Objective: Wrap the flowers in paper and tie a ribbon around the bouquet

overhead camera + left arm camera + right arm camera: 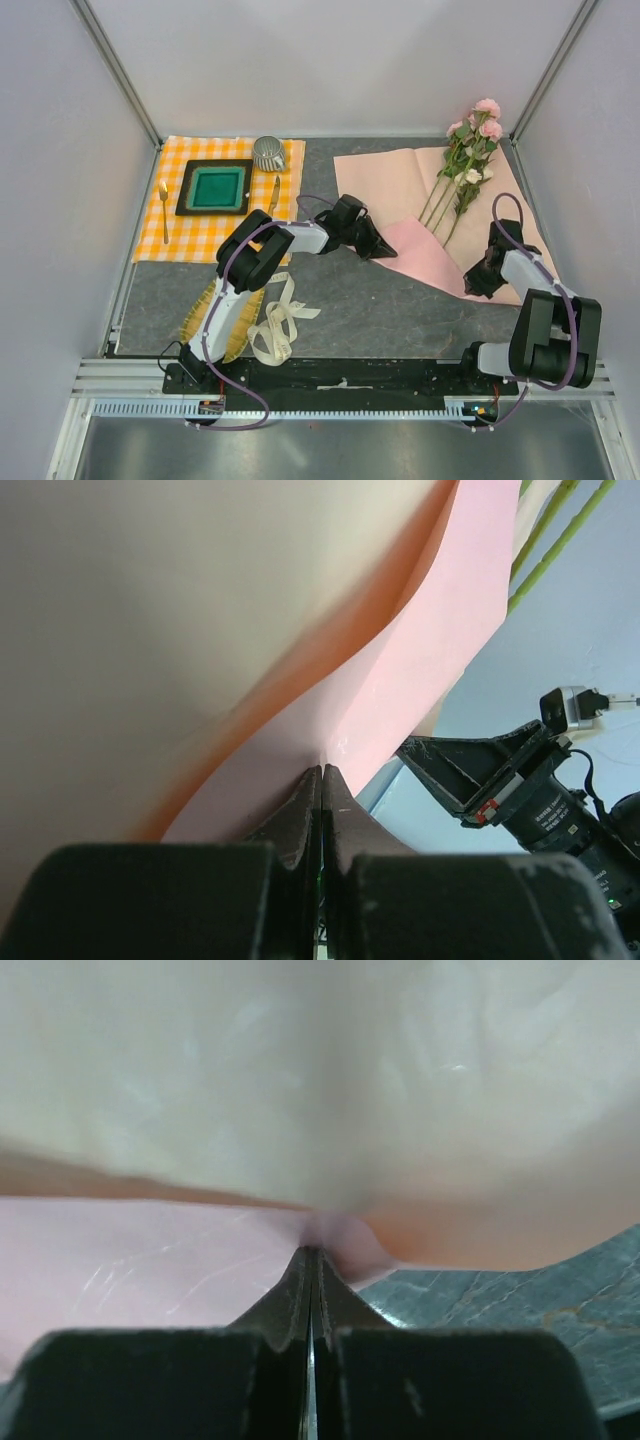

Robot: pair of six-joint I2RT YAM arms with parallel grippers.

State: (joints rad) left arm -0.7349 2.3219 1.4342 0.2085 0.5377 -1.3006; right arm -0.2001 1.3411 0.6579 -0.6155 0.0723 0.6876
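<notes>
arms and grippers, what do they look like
The left arm and right arm have white links, black joint housings and a looping purple cable each. The left gripper and right gripper are black, with slim fingers tapering to points.

open table (400,312) centre-front; ribbon (278,325) looped front-left, mat (200,318) beside it

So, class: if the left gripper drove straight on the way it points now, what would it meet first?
The paper: the left gripper is shut on its edge, so the paper rises directly ahead. What lies behind it on that line is hidden, so depth beyond is unclear.
</notes>
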